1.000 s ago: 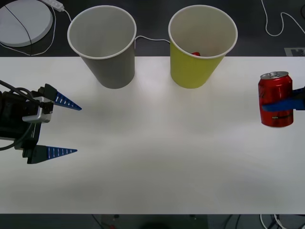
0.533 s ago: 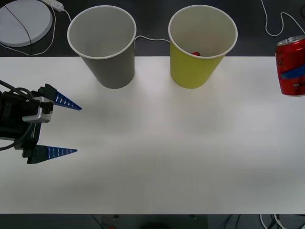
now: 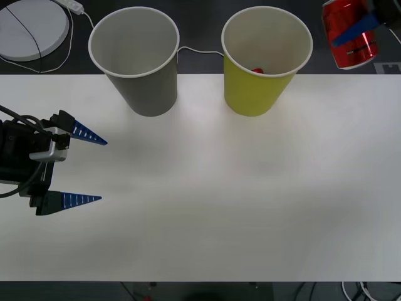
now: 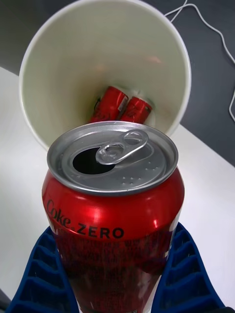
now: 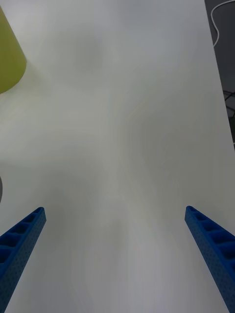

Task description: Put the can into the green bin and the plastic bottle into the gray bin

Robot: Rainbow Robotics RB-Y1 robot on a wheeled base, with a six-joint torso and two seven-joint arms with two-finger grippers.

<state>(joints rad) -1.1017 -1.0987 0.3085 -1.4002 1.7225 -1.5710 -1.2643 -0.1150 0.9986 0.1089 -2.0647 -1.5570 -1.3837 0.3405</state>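
My right gripper [image 3: 352, 30] is shut on the red can [image 3: 346, 37] and holds it in the air at the far right, beyond the table's back edge and just right of the green bin [image 3: 266, 94]. In the right wrist view the can [image 4: 115, 210] sits upright between the blue fingers [image 4: 39, 279], with the green bin's pale inside [image 4: 98, 49] just beyond it. Two red cans [image 4: 120, 105] lie at the bottom of that bin. The gray bin [image 3: 141, 88] stands to its left. My left gripper [image 3: 103, 170] rests open at the table's left side. The plastic bottle is out of view.
Both bins stand at the back edge of the white table [image 3: 219, 207]. Behind the table are a white round disc [image 3: 31, 25] and white cables [image 3: 369, 31] on the dark floor. The green bin's side [image 5: 7, 54] shows in the left wrist view.
My right gripper has lifted the can off the table's right side, carrying it back and leftward toward the green bin. The left arm has not moved.
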